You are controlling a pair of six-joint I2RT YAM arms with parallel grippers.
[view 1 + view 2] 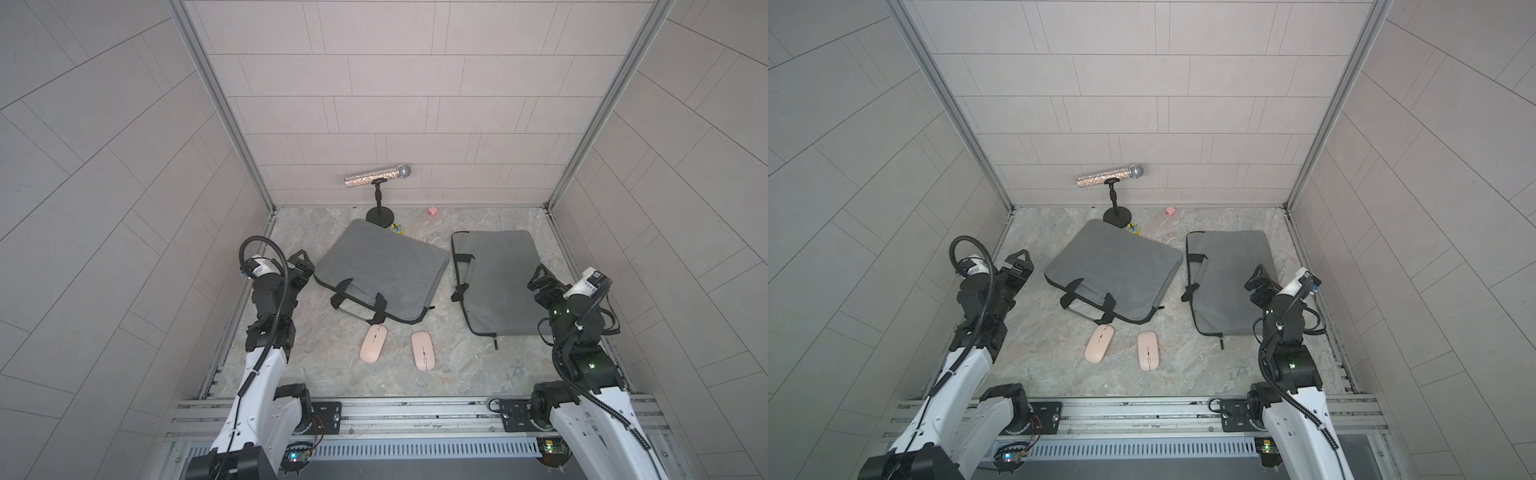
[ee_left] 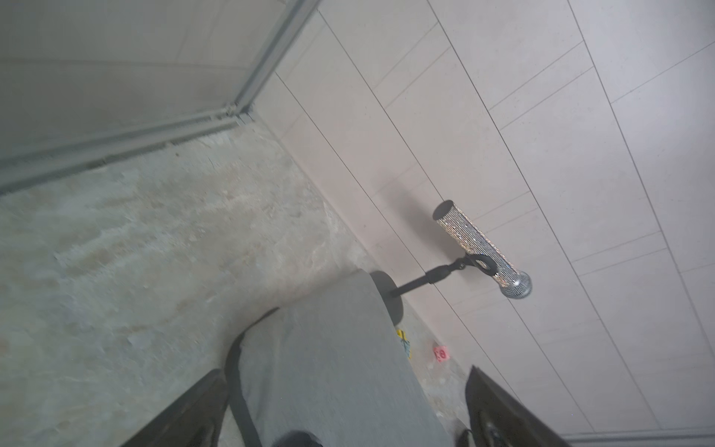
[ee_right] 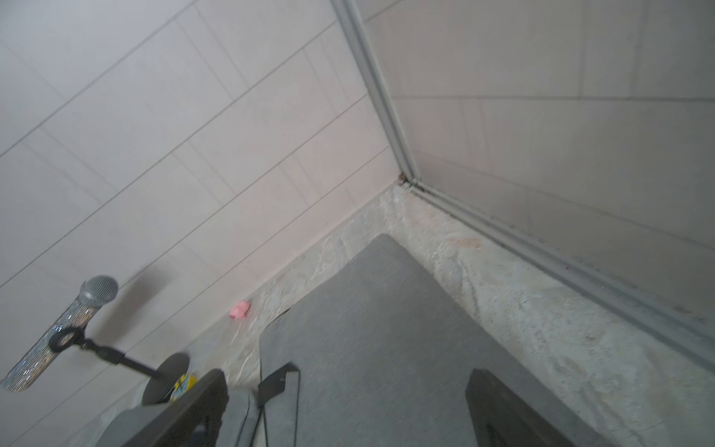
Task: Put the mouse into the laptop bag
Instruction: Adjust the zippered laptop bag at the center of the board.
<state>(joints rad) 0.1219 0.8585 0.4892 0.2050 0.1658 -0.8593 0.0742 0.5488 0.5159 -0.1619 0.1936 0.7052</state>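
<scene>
Jaws both stand wide and empty; mice [image 1: 373, 342] [image 1: 423, 350] lie at six o'clock of laptop bag [image 1: 382, 266], nothing packed.

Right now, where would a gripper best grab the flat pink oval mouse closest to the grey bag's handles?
Probably from straight above, jaws across its narrow middle. The pink oval mouse lies flat on the marbled tabletop, long and slim, so its long sides give the closest opposing faces. The open left gripper is nearer.
</scene>
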